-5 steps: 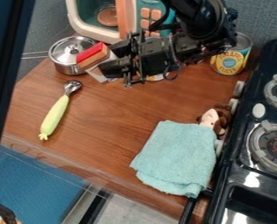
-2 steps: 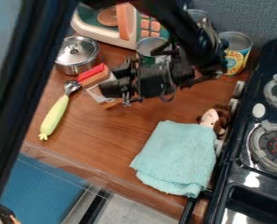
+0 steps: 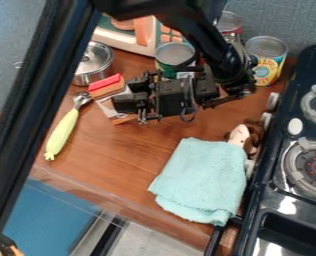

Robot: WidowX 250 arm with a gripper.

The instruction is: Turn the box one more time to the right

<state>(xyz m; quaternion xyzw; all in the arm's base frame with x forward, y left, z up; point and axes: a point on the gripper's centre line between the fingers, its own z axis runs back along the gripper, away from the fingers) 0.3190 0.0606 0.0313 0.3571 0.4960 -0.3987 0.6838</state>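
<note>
The gripper (image 3: 128,95) hangs over the left middle of the wooden counter, pointing left. The box (image 3: 108,89) is at and partly beneath its tip. Its red and tan end shows to the upper left, a pale printed face shows along the left, and an orange-brown edge shows below. The gripper hides the rest of the box, and whether it holds the box cannot be made out.
A lidded metal pot (image 3: 94,65) stands behind the box, a green-handled scoop (image 3: 63,131) left of it. Cans (image 3: 175,55) (image 3: 266,60) stand behind. A teal cloth (image 3: 202,180) partly covers a doll (image 3: 244,136) beside the stove (image 3: 291,200).
Box and gripper have come toward the front, away from the pot, with the box tilting differently. The arm has shifted little lately, and the dark bar at the left has moved right.
</note>
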